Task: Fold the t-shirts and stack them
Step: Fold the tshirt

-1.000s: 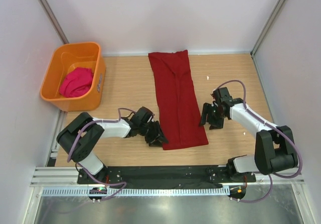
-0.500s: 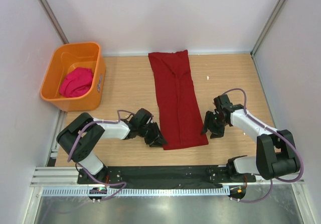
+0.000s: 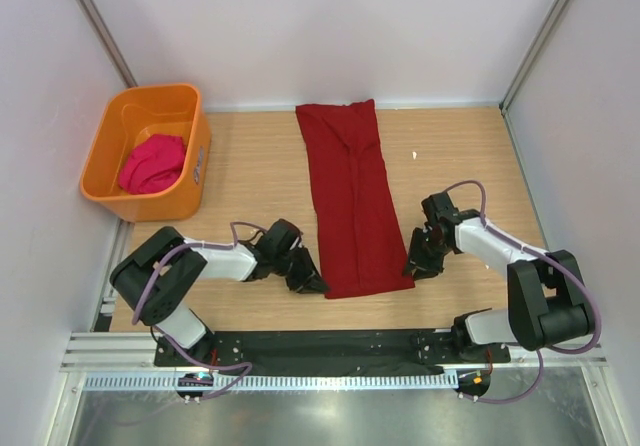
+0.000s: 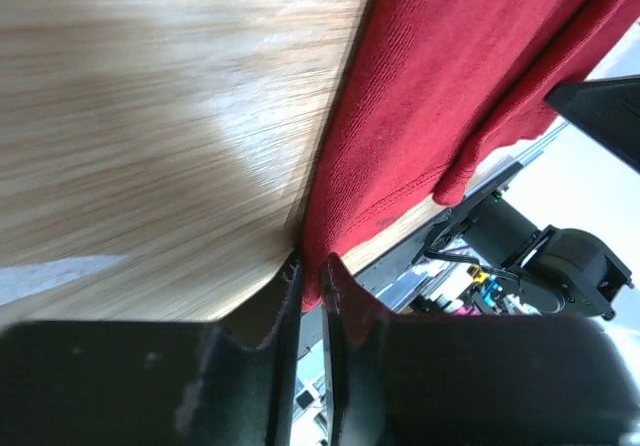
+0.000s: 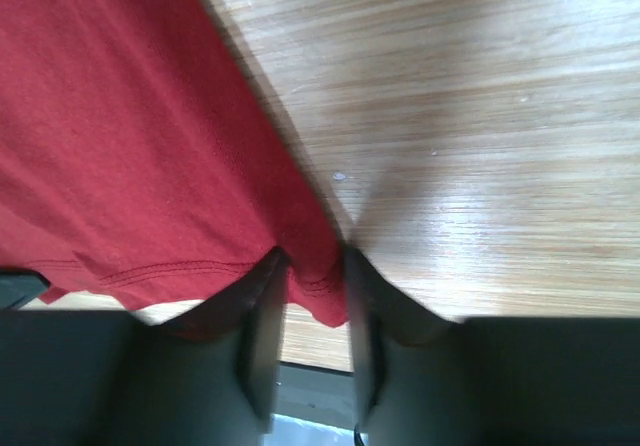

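Note:
The dark crimson t-shirt lies on the wooden table as a long narrow strip running from the back to the near edge. My left gripper is at its near left corner, and in the left wrist view the gripper is shut on the hem of the cloth. My right gripper is at the near right corner. In the right wrist view the gripper holds the corner of the cloth between its jaws. The magenta-pink t-shirt lies crumpled in the tub.
The orange plastic tub stands at the back left of the table. White walls close in the back and both sides. The black mounting rail runs along the near edge. A small white speck lies right of the shirt.
My right gripper has moved down and toward the near edge onto the shirt's near right corner. My left gripper has edged slightly toward the near left corner. The shirt has not moved.

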Action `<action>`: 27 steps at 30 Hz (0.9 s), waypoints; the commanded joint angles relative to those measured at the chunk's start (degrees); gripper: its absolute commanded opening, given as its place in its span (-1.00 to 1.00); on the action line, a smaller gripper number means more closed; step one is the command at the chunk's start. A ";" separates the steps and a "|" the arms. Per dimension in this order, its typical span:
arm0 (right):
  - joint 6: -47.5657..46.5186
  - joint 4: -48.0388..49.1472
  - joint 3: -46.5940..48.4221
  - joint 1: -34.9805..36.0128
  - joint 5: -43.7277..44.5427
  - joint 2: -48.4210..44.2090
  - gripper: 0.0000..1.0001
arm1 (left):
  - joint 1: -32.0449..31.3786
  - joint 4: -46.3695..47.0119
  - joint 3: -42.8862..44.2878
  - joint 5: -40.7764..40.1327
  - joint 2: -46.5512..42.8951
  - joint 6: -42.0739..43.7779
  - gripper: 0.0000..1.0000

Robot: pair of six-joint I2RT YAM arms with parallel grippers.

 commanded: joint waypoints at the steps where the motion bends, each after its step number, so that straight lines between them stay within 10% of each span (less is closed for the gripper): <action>1: 1.77 0.82 -0.91 0.89 -0.75 -0.17 -0.35 | -0.24 -5.98 -2.89 -6.29 -0.51 1.36 -0.87; 8: 6.25 -0.85 -3.98 3.71 -1.37 -7.37 -0.97 | -0.24 -7.91 -6.23 -4.97 -6.03 1.28 -1.00; 20: 13.99 -5.68 -6.81 7.84 -5.68 -23.99 -0.97 | -2.17 -22.38 -5.90 -6.28 -23.18 -1.02 -1.00; 27: 9.87 -0.95 8.03 6.53 -2.95 -9.28 -0.98 | 8.16 -24.79 9.04 -3.39 -18.37 3.71 -1.00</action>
